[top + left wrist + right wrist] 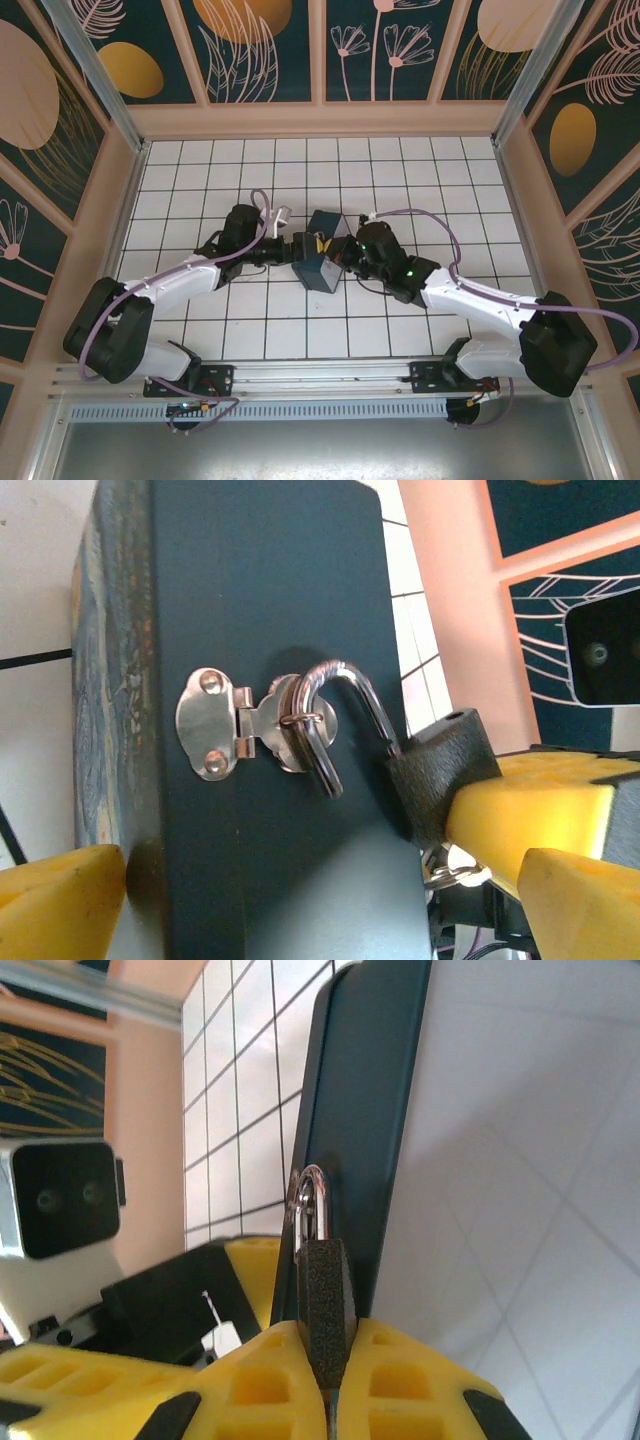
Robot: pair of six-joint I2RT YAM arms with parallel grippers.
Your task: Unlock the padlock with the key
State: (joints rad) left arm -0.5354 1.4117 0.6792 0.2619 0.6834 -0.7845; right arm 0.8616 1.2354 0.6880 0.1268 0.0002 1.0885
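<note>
The right fingers [270, 1380] are pinching the padlock [325, 1280] by its dark body, pressing flat against both sides, so that it is being kept from swinging against the tin box [260, 580]; the left fingers [60, 905] are standing spread wide, one on each side of the box, seemingly bracketing it against sliding on the bench [200, 170] rather than clamping it; the padlock is hanging at the box's side wall, its shackle [350, 685] hooked through the silver hasp [215, 725]; one hole in the body's top is showing empty, so I am judging the shackle already sprung, with only the unhooking left; a silvery glint just under the body may be the key [447, 868], too hidden to tell.
</note>
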